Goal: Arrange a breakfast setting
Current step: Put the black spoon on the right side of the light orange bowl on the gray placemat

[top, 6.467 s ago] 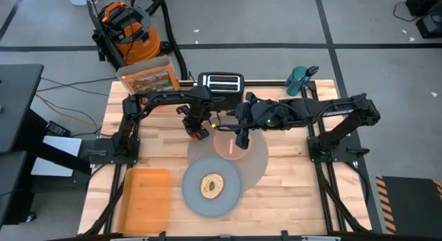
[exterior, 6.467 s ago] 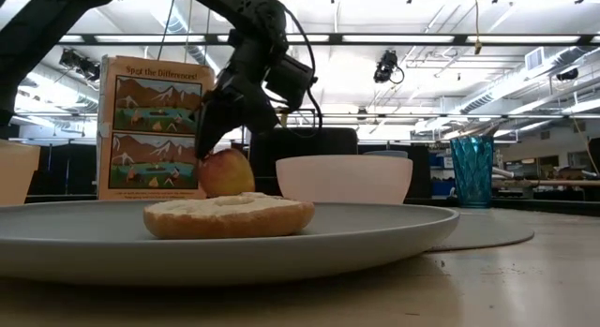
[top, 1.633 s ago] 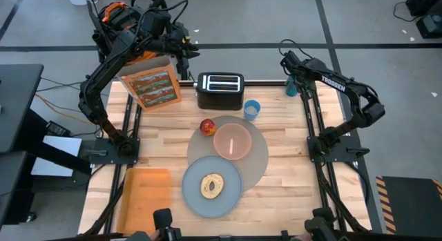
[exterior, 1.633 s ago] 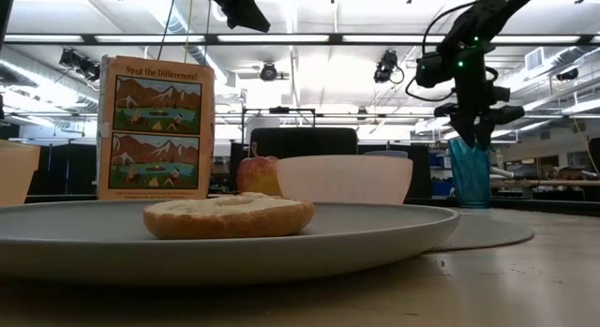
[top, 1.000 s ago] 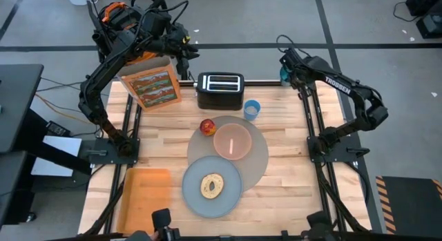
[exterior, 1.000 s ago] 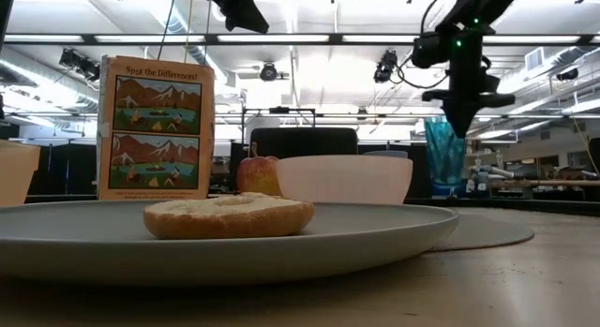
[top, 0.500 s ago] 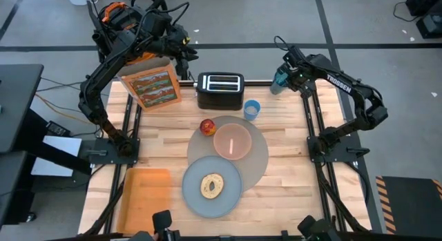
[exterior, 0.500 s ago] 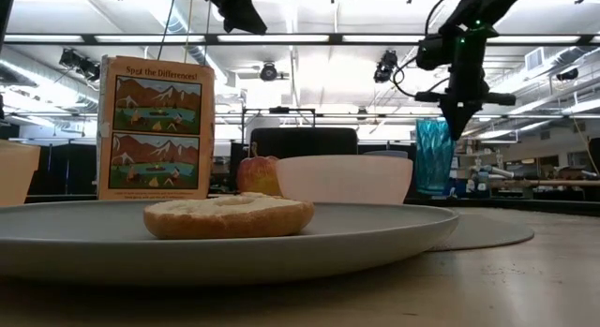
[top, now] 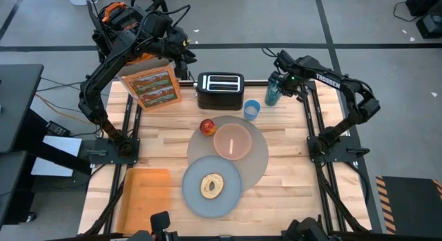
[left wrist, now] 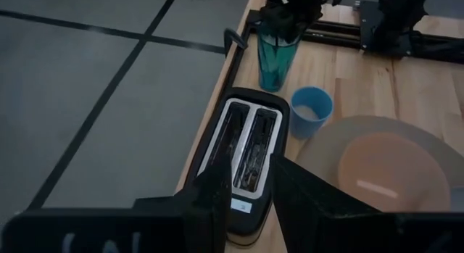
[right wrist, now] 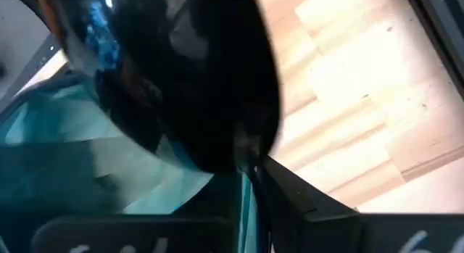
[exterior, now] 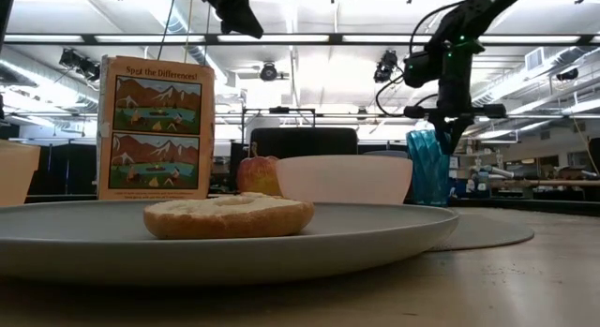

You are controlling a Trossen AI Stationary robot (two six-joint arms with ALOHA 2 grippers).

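Nearest you, the bagel (top: 211, 186) lay on the grey plate (top: 193, 199); beyond, the pink bowl (top: 232, 141) and apple (top: 206, 126) sat on the mat (top: 261, 158). Your right gripper (top: 276, 81) pinched the teal tumbler (top: 271, 94) beside the blue cup (top: 252, 108).

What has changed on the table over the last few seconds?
The right gripper, which was over the bowl, took the teal tumbler from the table's far right corner and carried it leftward toward the small blue cup. The left gripper let go of the red apple beside the pink bowl and withdrew above the toaster. Plate and bagel stayed put.
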